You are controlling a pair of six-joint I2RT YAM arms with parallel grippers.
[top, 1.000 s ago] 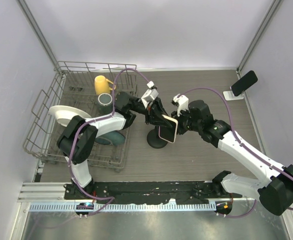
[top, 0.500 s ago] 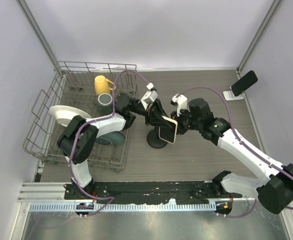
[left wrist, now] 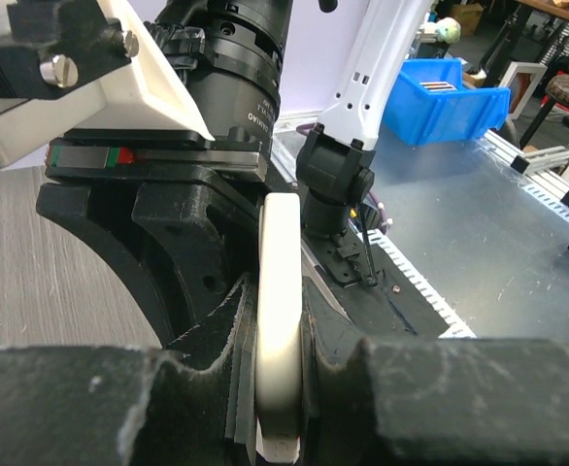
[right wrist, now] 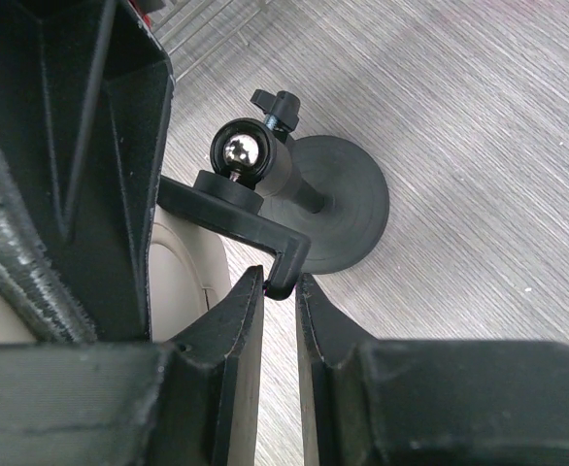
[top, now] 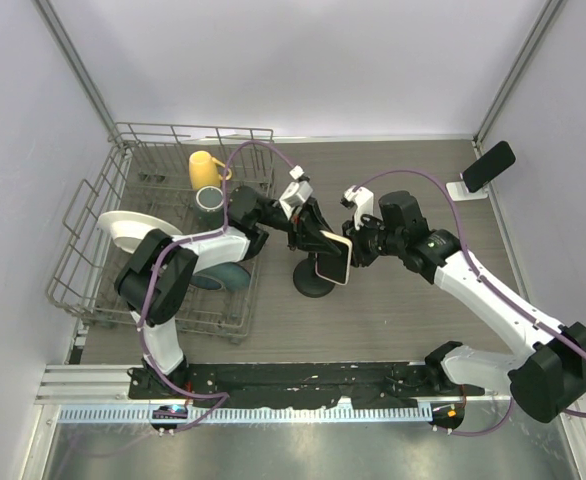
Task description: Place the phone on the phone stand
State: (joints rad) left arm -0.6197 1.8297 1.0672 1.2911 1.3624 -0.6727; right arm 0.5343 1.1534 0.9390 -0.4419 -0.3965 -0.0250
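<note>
The phone (top: 334, 257), in a cream case, is held on edge above the table's middle by my left gripper (top: 318, 240). In the left wrist view my left gripper (left wrist: 280, 388) is shut on the phone's (left wrist: 281, 311) thin edge. A black ball-joint holder (top: 315, 282) with a round base stands just below it. My right gripper (right wrist: 280, 291) is shut on the hooked tip of that holder's bracket (right wrist: 286, 262), with the phone (right wrist: 183, 282) beside it. The white phone stand (top: 461, 189) is at the back right with a dark slab (top: 488, 165) leaning on it.
A wire dish rack (top: 93, 215) fills the left side with a yellow mug (top: 205, 168), a grey cup (top: 210, 200), a white plate (top: 123, 230) and a teal bowl (top: 223, 278). Walls close in on three sides.
The phone and both grippers have hardly moved. The right arm's forearm has swung a little toward the back.
</note>
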